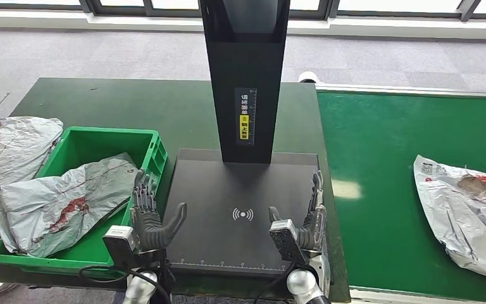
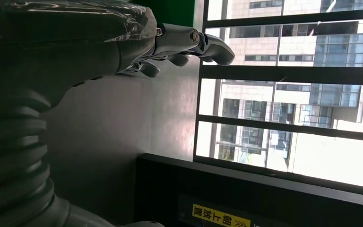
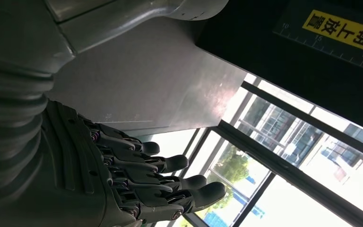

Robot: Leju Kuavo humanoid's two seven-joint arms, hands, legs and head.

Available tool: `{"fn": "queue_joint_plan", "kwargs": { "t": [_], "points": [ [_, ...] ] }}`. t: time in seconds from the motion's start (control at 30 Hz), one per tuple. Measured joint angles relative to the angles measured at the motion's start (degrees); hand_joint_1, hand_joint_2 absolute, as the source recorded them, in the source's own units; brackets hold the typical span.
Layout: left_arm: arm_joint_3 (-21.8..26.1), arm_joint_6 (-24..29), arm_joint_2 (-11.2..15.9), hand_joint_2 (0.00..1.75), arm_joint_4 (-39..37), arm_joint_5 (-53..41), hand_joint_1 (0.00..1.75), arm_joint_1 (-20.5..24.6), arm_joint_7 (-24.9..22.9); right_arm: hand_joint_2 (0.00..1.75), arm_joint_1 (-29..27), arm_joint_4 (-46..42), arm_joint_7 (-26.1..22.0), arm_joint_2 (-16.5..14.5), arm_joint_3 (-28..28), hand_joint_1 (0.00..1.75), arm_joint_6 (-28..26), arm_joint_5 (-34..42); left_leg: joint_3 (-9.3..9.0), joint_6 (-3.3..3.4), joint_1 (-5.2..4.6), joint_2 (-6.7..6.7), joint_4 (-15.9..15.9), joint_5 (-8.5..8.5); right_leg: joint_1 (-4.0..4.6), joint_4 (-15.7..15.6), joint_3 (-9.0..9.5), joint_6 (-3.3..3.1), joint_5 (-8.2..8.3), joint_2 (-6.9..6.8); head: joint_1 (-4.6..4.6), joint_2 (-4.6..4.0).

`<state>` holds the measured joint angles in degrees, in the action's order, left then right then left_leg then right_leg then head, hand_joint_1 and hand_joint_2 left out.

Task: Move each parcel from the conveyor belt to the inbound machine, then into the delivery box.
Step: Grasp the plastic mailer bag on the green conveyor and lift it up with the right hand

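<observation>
both hands are empty with fingers spread — the left hand [image 1: 149, 215] and right hand [image 1: 307, 218] flank the bare inbound machine [image 1: 243, 190] plate. the next parcel [image 1: 465, 212] lies well to the right on the conveyor belt [image 1: 380, 145]; its slack, crumpled film could slip or fold in the grasp. the green delivery box [image 1: 88, 142] already holds one grey parcel [image 1: 63, 202] — another bag [image 1: 9, 155] sits just beside it.

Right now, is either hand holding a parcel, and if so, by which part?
Nothing is held. The left hand and right hand are both open over the inbound machine's plate; the nearest parcel lies untouched on the conveyor belt.
</observation>
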<state>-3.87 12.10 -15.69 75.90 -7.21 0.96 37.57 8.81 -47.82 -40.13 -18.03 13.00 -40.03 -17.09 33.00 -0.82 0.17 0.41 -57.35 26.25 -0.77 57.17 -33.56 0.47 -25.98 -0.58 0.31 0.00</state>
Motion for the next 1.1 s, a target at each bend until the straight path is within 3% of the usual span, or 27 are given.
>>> {"fn": "queue_joint_plan", "kwargs": {
  "t": [0.87, 0.97, 1.03, 1.1],
  "points": [
    [0.00, -0.67, 0.00, 1.75, -2.31, -1.04, 0.00, 0.25, 0.00, 1.75, -0.18, 0.00, 0.01, 0.00, -1.10, 0.00, -0.08, -4.29, 0.00, 0.00, 0.00, 0.01, 0.00, 0.00, 0.00, 0.00, -0.02, 0.00, 0.00, 0.01, 0.00, 0.00],
    [0.00, -0.74, 0.00, 1.75, -2.63, -1.01, 0.00, 0.29, 0.00, 1.75, -0.23, -0.23, 0.41, -0.12, -3.53, 0.00, -0.08, -14.24, -0.01, 0.00, 0.00, 0.01, -0.01, 0.00, 0.00, 0.00, -0.02, 0.00, 0.00, 0.01, 0.00, 0.00],
    [0.01, -1.00, 0.00, 1.75, -2.83, -0.91, 0.00, 0.31, 0.00, 1.75, -0.58, -1.70, 3.06, -0.43, -8.27, 0.00, -0.08, -30.54, 0.00, 0.00, -0.01, -0.02, -0.01, 0.00, -0.01, -0.01, -0.01, 0.00, 0.00, -0.01, 0.00, 0.00],
    [0.01, -1.35, 0.00, 1.75, -3.00, -0.81, 0.00, 0.33, 0.00, 1.75, -1.31, -5.07, 10.89, -0.62, -13.81, 0.00, -0.09, -49.95, 0.00, 0.00, -0.01, -0.09, -0.02, 0.00, -0.02, -0.01, 0.00, 0.01, 0.00, -0.06, 0.00, 0.00]
  ]
}}
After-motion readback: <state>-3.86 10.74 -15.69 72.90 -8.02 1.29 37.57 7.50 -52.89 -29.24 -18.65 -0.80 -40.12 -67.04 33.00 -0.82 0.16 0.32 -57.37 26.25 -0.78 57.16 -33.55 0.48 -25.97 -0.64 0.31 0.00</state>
